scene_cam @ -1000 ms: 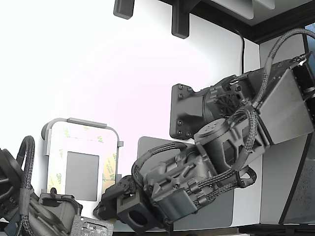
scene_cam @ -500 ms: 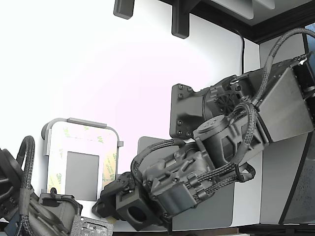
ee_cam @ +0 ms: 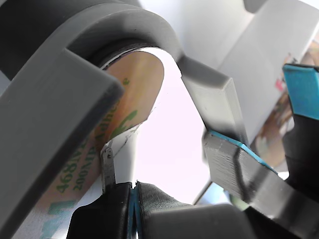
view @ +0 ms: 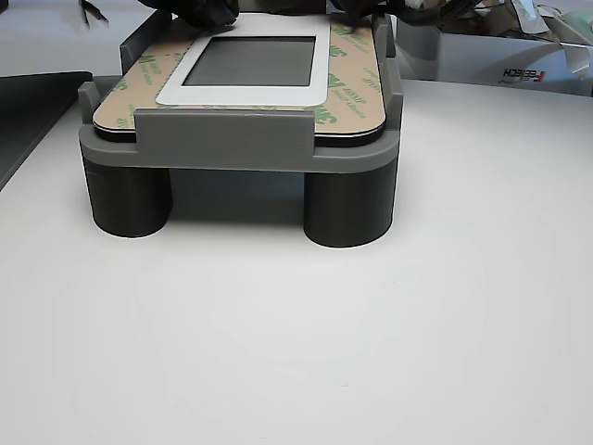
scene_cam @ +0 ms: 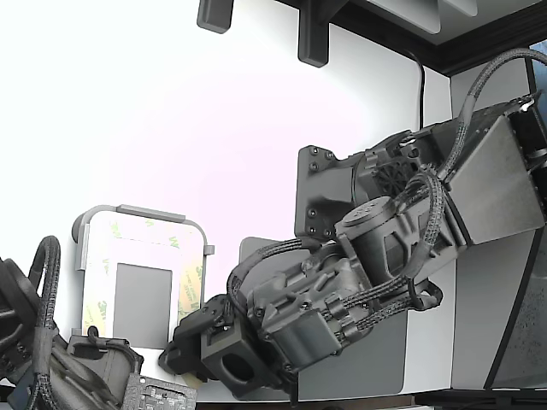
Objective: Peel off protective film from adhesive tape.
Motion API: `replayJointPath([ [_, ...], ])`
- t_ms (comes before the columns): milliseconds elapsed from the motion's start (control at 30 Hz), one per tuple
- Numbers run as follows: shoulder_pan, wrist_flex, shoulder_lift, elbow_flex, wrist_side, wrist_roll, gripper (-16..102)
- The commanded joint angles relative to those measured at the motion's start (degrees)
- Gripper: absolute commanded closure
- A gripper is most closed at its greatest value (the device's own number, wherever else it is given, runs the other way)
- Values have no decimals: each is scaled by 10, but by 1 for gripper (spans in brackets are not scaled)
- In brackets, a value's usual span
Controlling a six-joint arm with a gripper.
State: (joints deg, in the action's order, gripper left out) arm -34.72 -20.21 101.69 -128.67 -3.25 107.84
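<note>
The gripper (ee_cam: 133,191) fingers are pinched on a white corner of the protective film (ee_cam: 119,149). The film lies on the plate's edge in the grey holder (view: 222,139) on the white surface (view: 296,334).

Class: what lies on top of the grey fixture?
On the fixture lies a plate framed by tan, green-logo film around a grey square. Its far edge is hidden by the gripper; any tape beneath the film is covered.
</note>
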Motion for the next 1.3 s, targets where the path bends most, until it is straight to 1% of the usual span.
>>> replayJointPath([
  [0, 11, 0, 9, 0, 1, 3, 97],
  [167, 16, 3, 11, -4, 3, 4, 97],
  [467, 21, -28, 38, 4, 16, 4, 97],
  [533, 23, -44, 57, 4, 24, 3, 91],
  [567, 25, -50, 69, 1, 27, -2, 85],
  [600, 28, -57, 83, -2, 31, -4, 71],
  [633, 32, -70, 98, -3, 33, -6, 44],
  [667, 36, -85, 115, -4, 36, -9, 1],
  [700, 40, -98, 136, -7, 35, -11, -9],
  [733, 48, -117, 158, -8, 35, -13, -4],
  [800, 71, -163, 192, 5, 19, -18, -11],
  [833, 87, -185, 204, 17, 5, -16, -11],
  [867, 98, -215, 218, 27, 4, -23, -14],
  [900, 105, -243, 236, 33, 12, -39, -13],
  [967, 133, -281, 274, 29, -2, -61, -13],
  [1033, 163, -287, 322, 4, -18, -76, -7],
  [1100, 173, -287, 383, -25, -3, -130, -7],
  [1167, 173, -300, 442, -42, 16, -192, -9],
  [1267, 185, -312, 504, -62, 20, -262, -8],
])
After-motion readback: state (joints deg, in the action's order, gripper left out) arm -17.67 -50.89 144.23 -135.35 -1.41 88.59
